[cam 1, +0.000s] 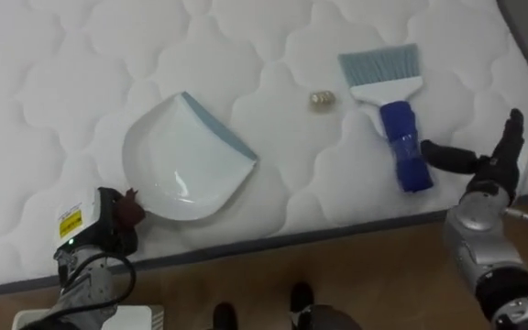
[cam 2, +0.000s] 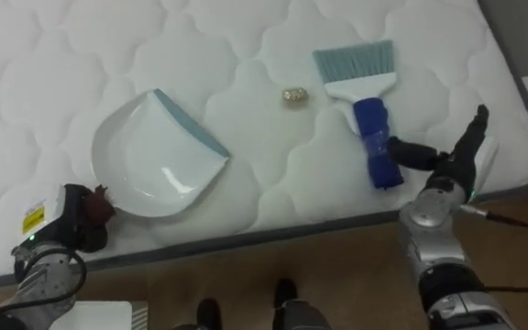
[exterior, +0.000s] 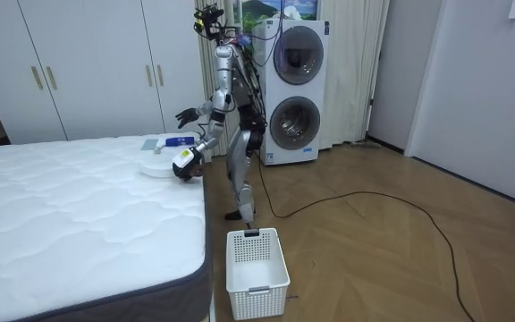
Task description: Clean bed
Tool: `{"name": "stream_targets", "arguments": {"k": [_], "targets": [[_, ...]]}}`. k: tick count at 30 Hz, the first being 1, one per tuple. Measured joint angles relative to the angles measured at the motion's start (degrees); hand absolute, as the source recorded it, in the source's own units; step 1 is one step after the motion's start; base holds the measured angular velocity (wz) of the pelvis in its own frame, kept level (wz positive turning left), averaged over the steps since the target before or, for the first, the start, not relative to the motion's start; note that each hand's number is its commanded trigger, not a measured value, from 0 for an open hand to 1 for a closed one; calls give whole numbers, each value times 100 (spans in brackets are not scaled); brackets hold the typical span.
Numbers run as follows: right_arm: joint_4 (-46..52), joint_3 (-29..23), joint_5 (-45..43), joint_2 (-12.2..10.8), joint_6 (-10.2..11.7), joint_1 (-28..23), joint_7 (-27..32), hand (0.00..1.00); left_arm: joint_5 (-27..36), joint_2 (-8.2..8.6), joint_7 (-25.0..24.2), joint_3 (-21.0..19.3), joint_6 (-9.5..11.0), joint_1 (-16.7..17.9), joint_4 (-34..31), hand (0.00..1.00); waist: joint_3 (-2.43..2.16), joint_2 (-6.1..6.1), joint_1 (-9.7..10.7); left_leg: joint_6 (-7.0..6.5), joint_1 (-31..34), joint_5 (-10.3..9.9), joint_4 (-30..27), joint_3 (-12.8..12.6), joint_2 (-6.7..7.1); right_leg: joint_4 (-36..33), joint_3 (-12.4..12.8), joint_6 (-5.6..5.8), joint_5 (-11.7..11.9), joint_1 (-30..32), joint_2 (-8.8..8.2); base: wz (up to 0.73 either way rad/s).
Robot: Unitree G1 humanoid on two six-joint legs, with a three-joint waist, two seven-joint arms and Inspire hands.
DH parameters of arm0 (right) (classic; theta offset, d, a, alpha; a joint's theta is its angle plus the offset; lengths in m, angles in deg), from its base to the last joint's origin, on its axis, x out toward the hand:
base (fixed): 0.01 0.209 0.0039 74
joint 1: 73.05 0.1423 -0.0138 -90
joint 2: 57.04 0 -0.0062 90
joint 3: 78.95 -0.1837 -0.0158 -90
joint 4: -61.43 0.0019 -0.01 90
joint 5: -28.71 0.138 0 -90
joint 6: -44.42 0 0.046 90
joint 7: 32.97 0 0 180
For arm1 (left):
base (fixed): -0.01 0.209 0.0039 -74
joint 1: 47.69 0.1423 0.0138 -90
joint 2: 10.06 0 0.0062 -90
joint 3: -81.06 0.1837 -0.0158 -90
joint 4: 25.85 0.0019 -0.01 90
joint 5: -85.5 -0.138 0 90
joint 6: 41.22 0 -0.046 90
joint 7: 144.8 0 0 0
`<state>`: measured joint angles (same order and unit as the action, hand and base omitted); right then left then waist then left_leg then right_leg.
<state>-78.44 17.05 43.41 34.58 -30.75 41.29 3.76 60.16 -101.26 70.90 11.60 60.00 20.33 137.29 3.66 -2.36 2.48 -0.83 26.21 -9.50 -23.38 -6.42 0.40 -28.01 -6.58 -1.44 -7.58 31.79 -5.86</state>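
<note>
Stands upright on the wooden floor (exterior: pixel 374 250) at the edge of the bare white quilted mattress (cam 1: pixel 62 92), both arms reaching out over it, with a stacked washer and dryer (exterior: pixel 298 94) behind and white wardrobe doors (exterior: pixel 105 72) along the wall.

Lying on the mattress, close to its near edge – a white dustpan (cam 1: pixel 186 160) with a pale blue lip, mouth turned toward the right and away. To its right and a little farther in, a small crumpled beige scrap (cam 1: pixel 320 98), apart from both tools. Farther right again, a brush (cam 1: pixel 397 110) lying flat, pale blue bristles pointing away, white neck, dark blue handle pointing back toward the mattress edge.

Left hand (cam 1: pixel 108 220) at the dustpan's near-left rim, dark fingers closed on its dark red handle. Dustpan itself resting flat on the quilting.

Right hand (cam 1: pixel 495 165) spread wide just to the right of the brush handle, fingers straight and pointing away, thumb stretched left toward the handle's near end – holding nothing; cannot tell whether the thumb tip touches the handle or stops just short.

On the floor near the corner of the bed, a white plastic basket (exterior: pixel 259 288) with slotted walls, well apart from the hands.
</note>
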Motion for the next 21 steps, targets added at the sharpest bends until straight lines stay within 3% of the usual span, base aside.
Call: {"name": "stream_targets", "arguments": {"k": [2,6,14,21], "targets": [[75,187,1,12,21,49,14,0,1,-7,-10,16,-1,-12,0,100,31,-52,-13,0,-35,0,6,-19,23,-54,6,7,-31,0,-13,0],[113,622,9,18,53,160,11,0,56,-7,-53,170,-3,-72,-13,100,46,-77,-81,-27,-21,-16,-36,-6,25,-89,5,22,-70,-2,-54,3],[49,863,-161,20,62,307,-1,0,63,-8,-243,279,-82,-239,-265,100,91,-38,-138,-100,281,-73,-282,47,23,-241,-144,34,-132,182,-108,11],[-526,876,-93,23,56,347,-175,0,83,-48,-441,332,-89,-316,-452,100,96,-34,-237,-125,445,-101,-347,61,24,-288,-150,52,-139,316,-126,2]]}}
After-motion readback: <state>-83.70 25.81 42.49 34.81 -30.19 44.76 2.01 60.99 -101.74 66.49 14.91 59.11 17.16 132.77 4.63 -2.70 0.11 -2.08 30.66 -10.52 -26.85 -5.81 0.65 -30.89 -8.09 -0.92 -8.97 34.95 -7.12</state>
